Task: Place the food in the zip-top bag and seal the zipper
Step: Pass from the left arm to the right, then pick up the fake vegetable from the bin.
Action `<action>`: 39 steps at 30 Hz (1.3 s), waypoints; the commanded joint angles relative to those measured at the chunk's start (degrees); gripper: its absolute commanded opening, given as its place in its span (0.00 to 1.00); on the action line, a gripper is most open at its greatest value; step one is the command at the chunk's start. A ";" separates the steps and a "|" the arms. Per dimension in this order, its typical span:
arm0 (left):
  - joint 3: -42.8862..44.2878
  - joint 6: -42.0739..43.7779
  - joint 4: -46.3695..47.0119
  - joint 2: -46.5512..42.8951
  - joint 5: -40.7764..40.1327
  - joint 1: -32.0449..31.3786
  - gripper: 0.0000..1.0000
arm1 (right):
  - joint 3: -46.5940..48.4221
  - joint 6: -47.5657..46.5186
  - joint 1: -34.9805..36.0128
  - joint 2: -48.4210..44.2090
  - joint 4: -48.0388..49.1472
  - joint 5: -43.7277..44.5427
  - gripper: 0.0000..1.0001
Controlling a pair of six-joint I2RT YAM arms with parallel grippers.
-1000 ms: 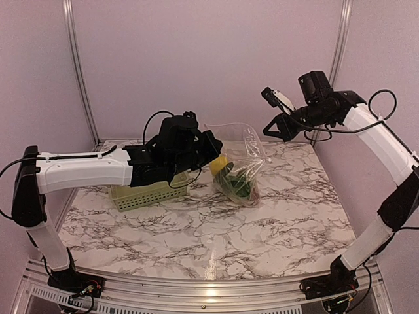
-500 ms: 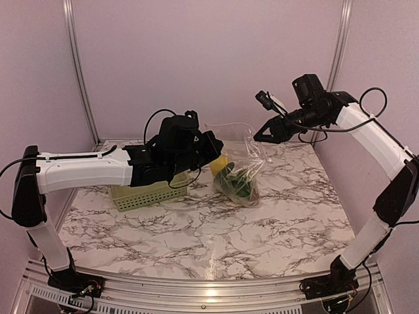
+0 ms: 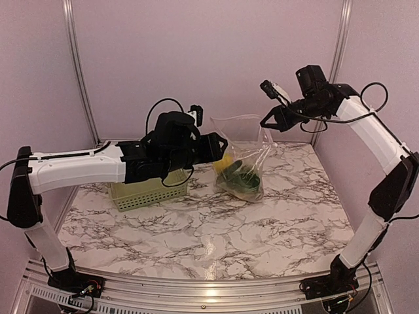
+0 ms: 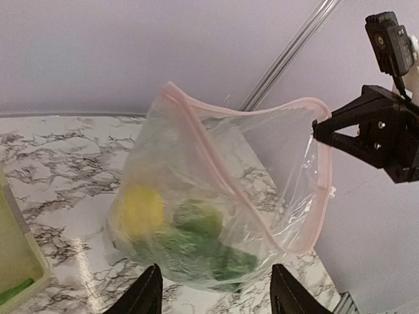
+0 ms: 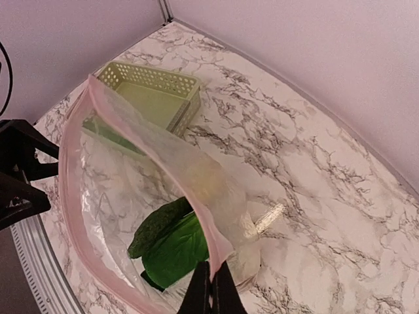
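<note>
Marble table [image 3: 209, 235], near edge bare between the two arm bases.

Mid-table, left: light green perforated basket [image 3: 147, 193], partly under the left arm. The left wrist view caught a green scrap in its corner; I could not tell what it was.

Just right of the basket: zip-top bag [image 3: 243, 147], bottom hanging above the marble, mouth raised and gaping. The food [image 3: 237, 178] sat low inside: a yellow lemon [image 4: 139, 209] on the basket side, a broad bok choy leaf [image 5: 175, 254] beside it, and a darker green piece against the leaf. Other pieces were too blurred by plastic to sort.

Left gripper [image 4: 215, 296]: fingers spread wide, grasping nothing, level with the bag's left side. Whether it touched the bag could not be told.

Right gripper [image 3: 268, 122]: clenched on the zipper [image 4: 325, 170] at the bag's right upper corner, holding that corner above the table. The pink strip ran slack from the pinch around the open mouth.

Behind: plain pale wall.
</note>
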 commanded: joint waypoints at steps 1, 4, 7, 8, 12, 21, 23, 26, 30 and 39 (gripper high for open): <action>-0.96 17.51 -12.90 -10.67 -5.24 2.50 0.62 | 5.04 -0.70 -3.41 -5.49 5.02 5.01 0.00; -2.92 24.31 -22.55 -15.02 -3.09 7.46 0.67 | 3.04 -0.27 -3.39 -5.70 5.03 2.09 0.00; -5.29 29.46 -31.35 -16.84 2.24 13.97 0.67 | 0.28 -0.13 -3.37 -5.42 5.48 -0.27 0.00; -5.68 31.48 -33.64 -16.80 4.44 15.89 0.67 | -0.50 -0.15 -3.37 -5.39 5.59 -0.49 0.00; -7.45 36.68 -40.35 -14.76 11.40 22.94 0.66 | -0.76 -0.04 -3.37 -5.22 5.56 -1.45 0.00; -7.56 45.13 -47.45 -4.67 17.34 31.33 0.66 | -4.64 -0.08 -3.37 -7.57 6.30 -2.41 0.00; -7.30 46.92 -48.75 -2.19 17.26 32.48 0.65 | -5.64 -0.12 -3.37 -8.24 6.50 -2.58 0.00; -7.17 51.42 -50.77 1.07 17.01 32.81 0.63 | -6.81 -0.04 -3.42 -9.01 6.93 -2.69 0.00; -6.58 52.08 -50.78 3.64 14.55 32.77 0.64 | -7.56 -0.04 -3.39 -9.21 7.13 -2.87 0.00; -5.88 53.99 -51.53 7.12 19.49 32.57 0.61 | -7.79 0.05 -3.41 -8.17 7.31 -3.86 0.00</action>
